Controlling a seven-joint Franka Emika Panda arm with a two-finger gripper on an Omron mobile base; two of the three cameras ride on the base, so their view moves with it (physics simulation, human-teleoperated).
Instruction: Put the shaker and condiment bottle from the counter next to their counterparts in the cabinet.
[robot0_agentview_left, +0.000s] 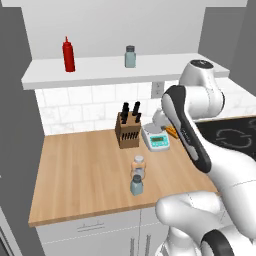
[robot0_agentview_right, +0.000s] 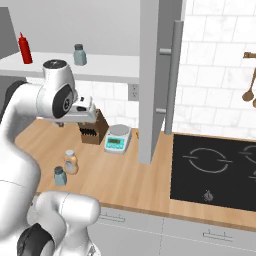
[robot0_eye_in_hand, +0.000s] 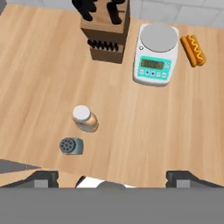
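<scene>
From the left base view you see the desk (robot0_agentview_left: 80, 170) of light wood with the shaker (robot0_agentview_left: 136, 185) standing upright near its front edge. The condiment bottle (robot0_agentview_left: 138, 166) stands just behind the shaker, so close that you cannot tell whether they touch. A knife block (robot0_agentview_left: 127, 129) sits toward the back edge, with a kitchen scale (robot0_agentview_left: 156, 138) just beside it on the right. Above, on the cabinet (robot0_agentview_left: 110, 72) shelf board, a red squeeze bottle (robot0_agentview_left: 68, 55) stands toward the left and a pale shaker (robot0_agentview_left: 130, 56) stands well apart from it, nearer the middle. The arm's white links cross the right side of this view.

From the right base view you see the shaker (robot0_agentview_right: 60, 176) and the condiment bottle (robot0_agentview_right: 70, 162) near the desk's front edge at the left, the knife block (robot0_agentview_right: 93, 129) and the scale (robot0_agentview_right: 118, 138) behind them, and a black cooktop (robot0_agentview_right: 215, 167) set into the desk at the right. The red squeeze bottle (robot0_agentview_right: 25, 48) and the pale shaker (robot0_agentview_right: 79, 54) stand on the shelf.

From the hand view you look down on the desk: the claw (robot0_eye_in_hand: 113, 177) hangs above it, its two fingertips (robot0_eye_in_hand: 43, 178) spread wide apart and holding nothing. The shaker (robot0_eye_in_hand: 71, 146) and the condiment bottle (robot0_eye_in_hand: 85, 119) lie ahead of the left fingertip, clear of it. A hot dog (robot0_eye_in_hand: 193, 50) lies beside the scale (robot0_eye_in_hand: 156, 54).
</scene>
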